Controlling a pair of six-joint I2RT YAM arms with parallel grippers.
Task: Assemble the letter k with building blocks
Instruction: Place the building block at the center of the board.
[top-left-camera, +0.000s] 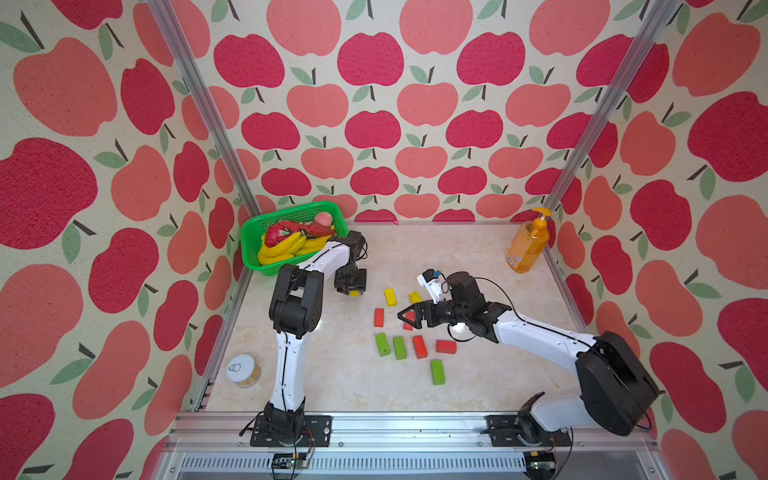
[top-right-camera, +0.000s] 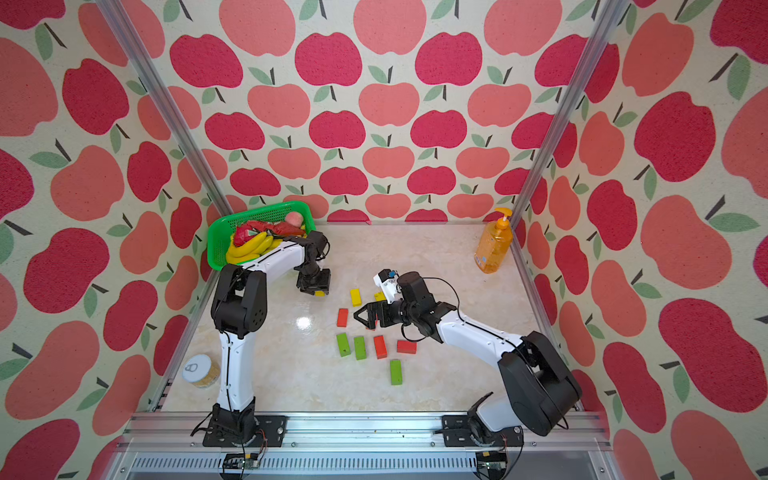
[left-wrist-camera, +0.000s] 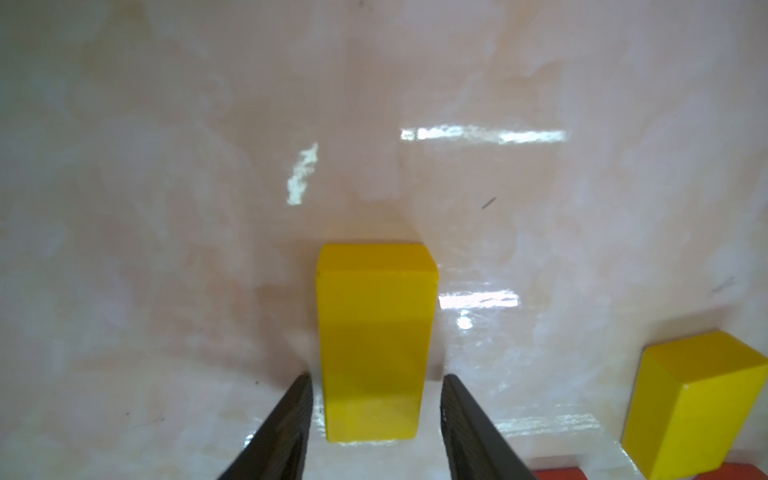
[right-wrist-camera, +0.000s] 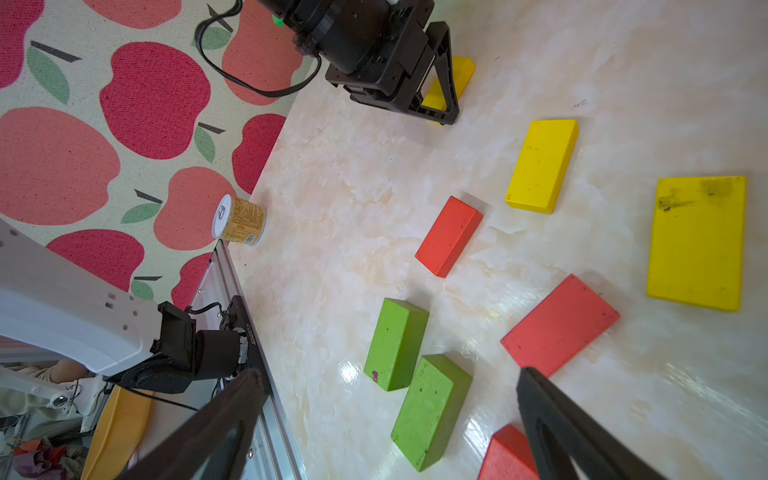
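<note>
My left gripper (top-left-camera: 352, 291) (left-wrist-camera: 376, 378) points down at the table's left middle, open. A yellow brick (left-wrist-camera: 374, 332) (top-left-camera: 355, 293) lies flat on the table between its fingers, with a narrow gap on each side. My right gripper (top-left-camera: 401, 316) (right-wrist-camera: 390, 374) stands wide open and empty, well up over a red brick (top-left-camera: 409, 326). Two yellow bricks (top-left-camera: 390, 297) (top-left-camera: 414, 296) and a red one (top-left-camera: 379, 317) lie nearby. Green bricks (top-left-camera: 382, 344) (top-left-camera: 399, 347) (top-left-camera: 437, 372) and red bricks (top-left-camera: 419, 346) (top-left-camera: 446, 346) lie nearer the front. All lie loose and apart; no letter k shows.
A green basket (top-left-camera: 249, 245) of bananas and other fruit stands at the back left, close behind my left arm. An orange soap bottle (top-left-camera: 528, 247) stands at the back right. A tin can (top-left-camera: 243, 370) sits at the front left edge.
</note>
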